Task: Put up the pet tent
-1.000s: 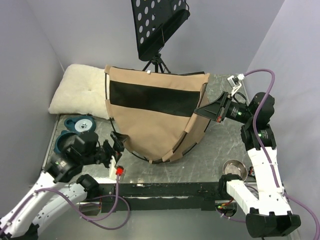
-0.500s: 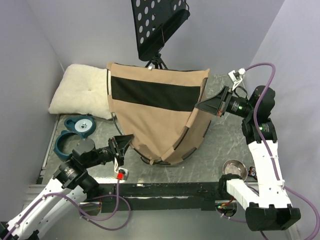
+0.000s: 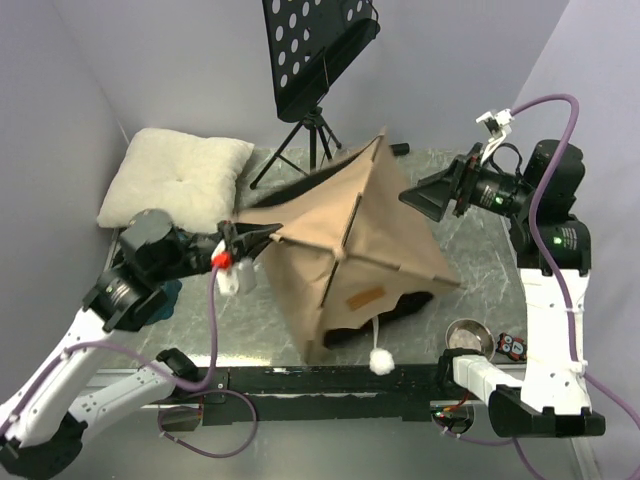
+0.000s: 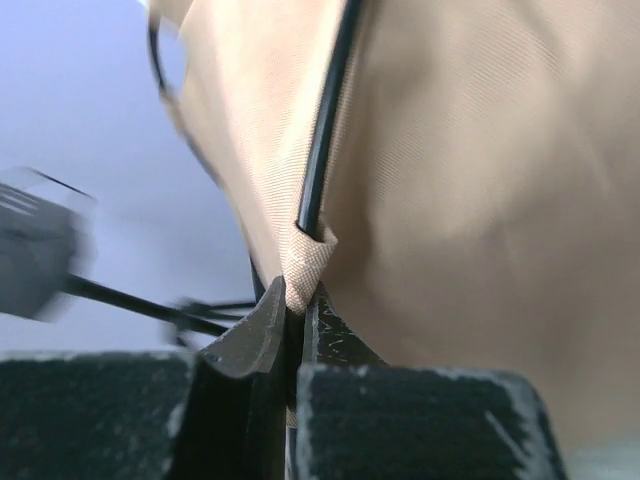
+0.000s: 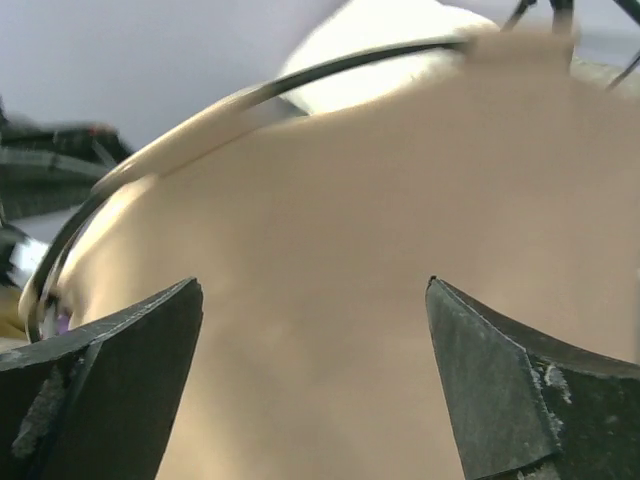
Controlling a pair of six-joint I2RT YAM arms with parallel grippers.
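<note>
1. Standing popped up in the middle of the bench (image 3: 480, 262), the pet tent (image 3: 345, 235) is a tan pyramid with black pole trim along its edges. Its dark opening faces the near edge, with a label patch (image 3: 365, 297) above it and a white pompom (image 3: 380, 361) hanging at the front.
2. The left end effector (image 3: 258, 238) is clamped on the tent's left corner. The left wrist view shows the fingers (image 4: 250, 335) pressed together on the fabric tip where a black pole (image 4: 325, 130) ends.
3. The right end effector (image 3: 425, 198) stands wide at the tent's upper right side and holds nothing. Its wrist view shows mostly blurred tan fabric beyond the spread fingers (image 5: 130, 345). Whether they touch the cloth I cannot tell.
4. A cream pillow (image 3: 175, 180) lies in the back left corner, apart from the tent.
5. A black perforated music stand (image 3: 315, 45) rises behind, its tripod legs just beside the tent's back edge.
6. A metal bowl (image 3: 467, 335) sits at the right front, near the tent's right corner and against the right arm.
7. A teal thing (image 3: 170, 293) is mostly hidden under the left arm.
</note>
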